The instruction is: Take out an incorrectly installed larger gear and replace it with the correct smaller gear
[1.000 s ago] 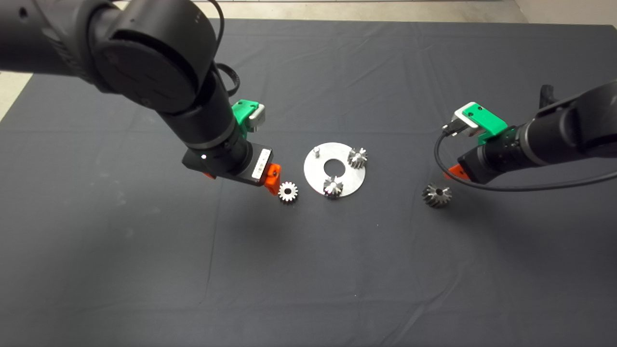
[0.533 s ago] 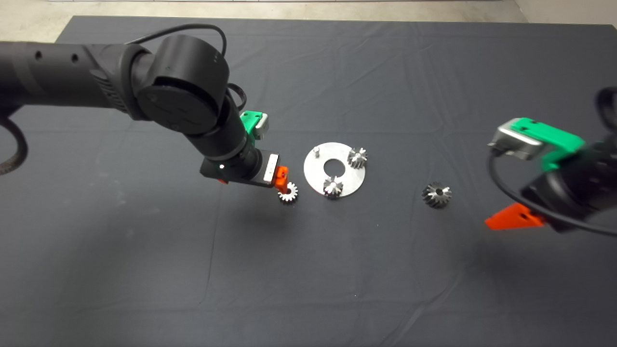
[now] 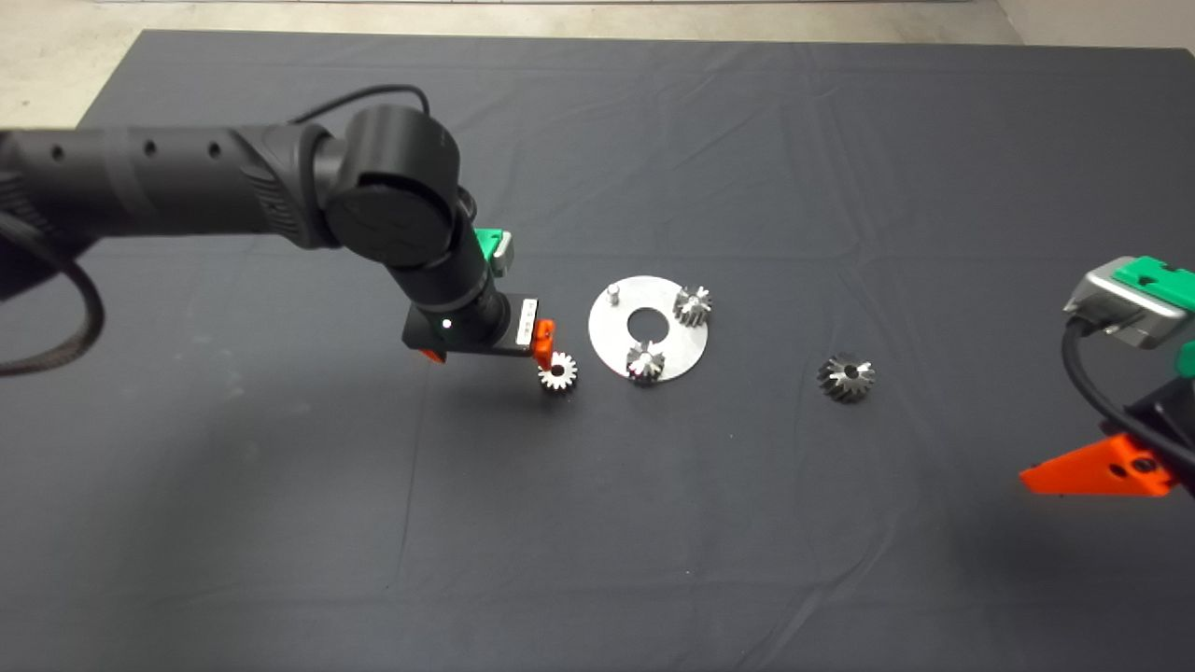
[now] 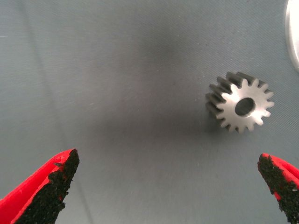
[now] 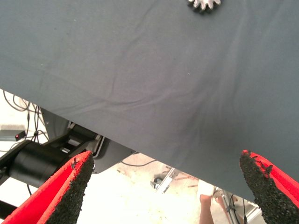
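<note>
The smaller gear [image 3: 557, 372], bright silver with a flat pale face, lies on the mat just left of the round metal plate [image 3: 616, 341]. My left gripper [image 4: 168, 186] hangs open over it, and one red finger [image 3: 541, 340] touches or nearly touches the gear's upper left rim. In the left wrist view the smaller gear [image 4: 240, 108] sits beyond the spread fingertips, off towards one side. The larger gear [image 3: 847, 377], dark grey, rests on the mat right of the plate. My right gripper [image 5: 166, 186] is open and empty at the lower right edge, far from the larger gear [image 5: 204, 4].
Two small gears [image 3: 692, 305] [image 3: 645, 361] sit on the plate, and a bare pin [image 3: 613, 293] stands at its upper left. In the right wrist view the mat's edge shows, with the floor, cables and dark equipment [image 5: 42, 161] beyond it.
The left arm has come down and its finger has closed in on the smaller gear. The right arm has pulled back from the larger gear to the lower right edge.
</note>
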Tool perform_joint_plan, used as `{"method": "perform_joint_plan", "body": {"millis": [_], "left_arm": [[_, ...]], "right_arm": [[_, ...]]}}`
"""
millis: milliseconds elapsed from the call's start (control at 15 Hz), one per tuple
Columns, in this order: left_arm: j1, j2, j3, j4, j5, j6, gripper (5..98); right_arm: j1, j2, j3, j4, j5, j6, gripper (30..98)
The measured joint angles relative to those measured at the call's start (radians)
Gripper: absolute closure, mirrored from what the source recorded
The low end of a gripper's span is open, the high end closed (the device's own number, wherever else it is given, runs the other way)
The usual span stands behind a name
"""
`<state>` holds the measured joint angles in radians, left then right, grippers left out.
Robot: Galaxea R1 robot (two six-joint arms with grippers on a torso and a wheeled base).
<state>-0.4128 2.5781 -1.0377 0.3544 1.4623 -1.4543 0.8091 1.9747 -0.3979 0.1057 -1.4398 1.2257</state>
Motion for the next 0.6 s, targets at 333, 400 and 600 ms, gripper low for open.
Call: {"method": "perform_joint_plan", "body": {"millis": [333,400,600], "left_arm": [[0.006,0.08,-0.034,0.061,-0.003,0.0,5.5],[0.01,0.088,-0.04,0.069,-0.003,0.0,5.5],[0.03,0.09,-0.044,0.069,-0.003,0.0,5.5]], "right_arm": [[0.0,0.0,0.014,0.001,0.002,0.002,41.6],[0.0,0.0,0.014,0.001,0.003,0.002,41.6],[0.003,0.001,0.016,0.001,0.003,0.002,36.4]]}}
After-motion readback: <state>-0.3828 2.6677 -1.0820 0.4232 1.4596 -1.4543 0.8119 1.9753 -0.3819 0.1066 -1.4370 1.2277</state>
